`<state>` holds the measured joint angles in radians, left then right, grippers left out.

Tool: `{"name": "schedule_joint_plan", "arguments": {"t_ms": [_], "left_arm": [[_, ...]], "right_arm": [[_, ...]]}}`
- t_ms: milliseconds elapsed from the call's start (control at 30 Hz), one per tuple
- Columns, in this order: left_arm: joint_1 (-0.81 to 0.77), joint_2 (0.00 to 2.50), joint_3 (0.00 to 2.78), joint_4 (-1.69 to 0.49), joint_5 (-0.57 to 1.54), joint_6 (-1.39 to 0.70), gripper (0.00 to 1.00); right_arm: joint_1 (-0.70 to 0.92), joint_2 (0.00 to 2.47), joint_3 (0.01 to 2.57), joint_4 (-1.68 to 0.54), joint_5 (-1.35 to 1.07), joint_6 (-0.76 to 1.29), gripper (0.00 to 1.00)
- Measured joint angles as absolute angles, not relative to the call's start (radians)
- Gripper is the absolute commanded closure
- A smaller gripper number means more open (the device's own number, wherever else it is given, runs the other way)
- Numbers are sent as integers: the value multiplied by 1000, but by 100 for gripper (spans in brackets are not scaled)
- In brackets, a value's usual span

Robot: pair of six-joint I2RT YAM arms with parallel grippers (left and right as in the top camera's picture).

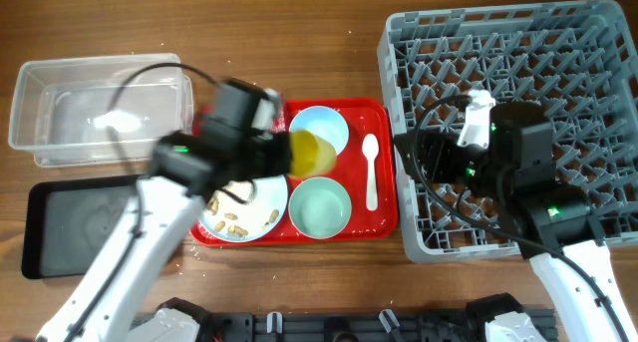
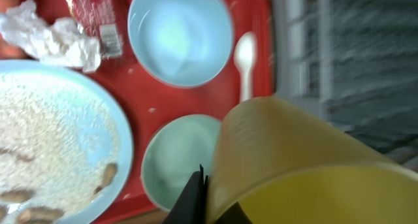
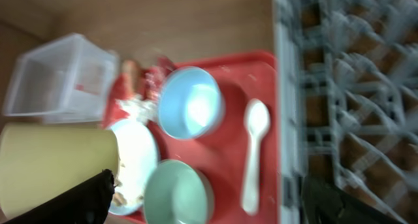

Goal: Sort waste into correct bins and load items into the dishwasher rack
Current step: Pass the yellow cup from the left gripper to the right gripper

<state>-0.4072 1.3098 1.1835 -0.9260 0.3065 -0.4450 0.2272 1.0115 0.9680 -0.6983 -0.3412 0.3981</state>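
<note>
The left gripper (image 2: 210, 208) pinches the rim of the yellow cup (image 2: 294, 165), which looks like light, stiff, slippery plastic, while the right gripper (image 3: 206, 201) hangs wide open and empty.

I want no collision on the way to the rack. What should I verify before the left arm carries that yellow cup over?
1. Left tool grips yellow cup: ok, finger at its rim.
2. Cup empty: cannot tell, inside hidden.
3. Dishwasher rack has free pegs: ok, bare pegs in view.
4. Right tool out of the path: not ok, it hangs over the rack's left edge.
5. Right tool free: ok, open.
</note>
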Motion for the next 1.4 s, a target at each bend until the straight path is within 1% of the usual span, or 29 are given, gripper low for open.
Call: {"name": "schedule_joint_plan", "arguments": {"t_ms": [67, 100, 167, 200, 300, 367, 400, 467, 533, 567, 633, 667, 733, 767, 867, 967, 1100, 1167, 1333, 1400], "left_arm": [[-250, 1298, 1184, -897, 542, -403, 92], [-205, 1299, 1184, -895, 614, -390, 90], [-119, 1305, 1183, -894, 783, -360, 89], [-71, 1310, 1183, -893, 911, -341, 89], [-19, 1319, 1183, -891, 1107, -317, 89], [-12, 1319, 1183, -890, 1222, -307, 89], [-13, 1319, 1183, -889, 1255, -303, 89], [-15, 1319, 1184, -890, 1333, -297, 89], [-18, 1319, 1183, -890, 1383, -294, 89], [-19, 1319, 1183, -890, 1397, -292, 89], [-26, 1319, 1184, -889, 1433, -292, 89], [-28, 1319, 1183, -890, 1439, -290, 89], [-36, 1319, 1183, -890, 1449, -290, 89], [-40, 1319, 1183, -889, 1453, -290, 89], [-46, 1319, 1183, -890, 1461, -289, 89], [-46, 1319, 1183, -889, 1465, -289, 88], [-46, 1319, 1183, -889, 1464, -289, 88], [-46, 1319, 1183, -890, 1464, -289, 89], [-46, 1319, 1183, -889, 1464, -290, 91], [-46, 1319, 1183, -889, 1462, -289, 91]], "right_arm": [[226, 1012, 969, -617, -451, 370, 18], [226, 1012, 970, -583, -494, 361, 20], [226, 1012, 971, -479, -619, 346, 21], [226, 1012, 971, -434, -678, 342, 21], [240, 1021, 973, -307, -808, 344, 21], [268, 1039, 976, -235, -883, 344, 19], [281, 1049, 977, -220, -903, 344, 16], [314, 1079, 977, -184, -946, 345, 15], [344, 1112, 977, -141, -976, 347, 13], [371, 1144, 976, -84, -1010, 346, 13], [402, 1172, 976, -21, -1047, 348, 16], [416, 1184, 976, 9, -1059, 346, 19], [448, 1205, 976, 53, -1081, 349, 32], [462, 1214, 976, 66, -1093, 351, 33], [472, 1233, 976, 95, -1108, 373, 32], [472, 1234, 976, 120, -1112, 381, 23], [472, 1234, 976, 154, -1119, 393, 16], [472, 1234, 976, 159, -1122, 393, 16], [472, 1234, 976, 159, -1121, 397, 28], [472, 1234, 976, 159, -1122, 400, 29]]}}
